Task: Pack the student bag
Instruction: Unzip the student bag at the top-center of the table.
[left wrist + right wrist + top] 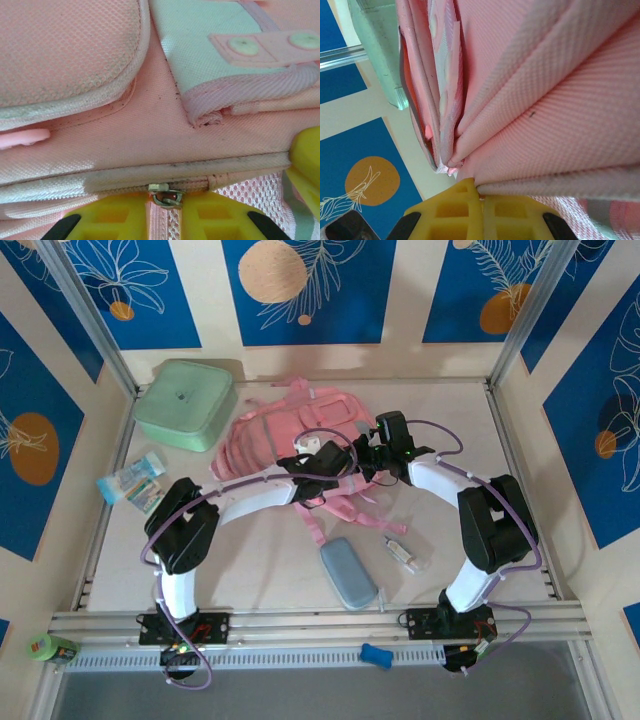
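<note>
Risk note: student bag [262,445] lies centre of table [250,565]. R gripper [481,197] jaws pressed on its fabric fold; L gripper [165,215] jaws prob. pinching zip pull [165,198]. Pull could slip out if arms tug unevenly.

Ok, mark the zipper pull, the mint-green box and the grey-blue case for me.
zipper pull [166,196]: left wrist view, on the metal slider ring.
mint-green box [185,403]: top external view, on the middle of its lid.
grey-blue case [347,573]: top external view, on the middle of its upper face.
</note>
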`<state>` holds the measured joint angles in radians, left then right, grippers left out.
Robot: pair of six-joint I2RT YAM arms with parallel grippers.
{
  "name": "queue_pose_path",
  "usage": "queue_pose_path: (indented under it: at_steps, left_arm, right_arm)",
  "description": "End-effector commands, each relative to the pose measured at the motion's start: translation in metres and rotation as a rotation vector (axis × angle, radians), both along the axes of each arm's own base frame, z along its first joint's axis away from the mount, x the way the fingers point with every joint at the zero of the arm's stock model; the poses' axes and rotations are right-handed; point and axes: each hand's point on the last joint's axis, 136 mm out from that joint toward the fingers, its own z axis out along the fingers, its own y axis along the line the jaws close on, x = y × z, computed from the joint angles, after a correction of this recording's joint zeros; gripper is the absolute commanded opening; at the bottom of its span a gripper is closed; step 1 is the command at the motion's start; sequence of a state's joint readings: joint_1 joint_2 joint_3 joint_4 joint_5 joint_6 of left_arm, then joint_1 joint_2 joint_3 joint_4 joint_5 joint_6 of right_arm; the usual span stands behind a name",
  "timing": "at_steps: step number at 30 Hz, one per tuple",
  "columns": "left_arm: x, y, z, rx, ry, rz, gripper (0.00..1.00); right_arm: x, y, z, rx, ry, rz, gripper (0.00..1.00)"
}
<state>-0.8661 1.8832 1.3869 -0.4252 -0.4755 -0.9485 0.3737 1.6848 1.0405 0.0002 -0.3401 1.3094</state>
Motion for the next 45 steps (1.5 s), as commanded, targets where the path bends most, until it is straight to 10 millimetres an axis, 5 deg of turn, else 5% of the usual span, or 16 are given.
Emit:
queue_pose_path:
  at_steps: [1,8,21,30,34,39,45]
  left_arm:
    - [0.008,0.031,0.013,0.114,-0.054,-0.003,0.20]
    - [0.018,0.023,0.016,0.139,-0.065,-0.079,0.29]
    - [0.025,0.013,0.027,0.100,-0.086,-0.121,0.04]
    - [0.001,0.020,0.053,-0.010,-0.020,-0.151,0.00]
    - [-0.020,0.028,0.031,-0.015,0.075,-0.213,0.00]
    - [-0.038,0.066,0.002,0.022,0.173,-0.203,0.00]
    - [-0.028,0.074,-0.012,0.009,0.156,-0.233,0.00]
  right_arm:
    - [-0.005,0.007,0.030,0.046,-0.056,0.058,0.00]
    - [-0.005,0.010,0.032,0.048,-0.062,0.062,0.00]
    - [-0.006,0.010,0.031,0.037,-0.066,0.068,0.00]
    - [0.003,-0.008,0.033,0.029,-0.068,0.072,0.00]
    - [0.014,-0.026,0.036,0.022,-0.081,0.049,0.00]
    - [0.028,-0.042,0.041,0.016,-0.086,0.073,0.00]
    - [0.021,-0.037,0.043,0.002,-0.105,0.099,0.00]
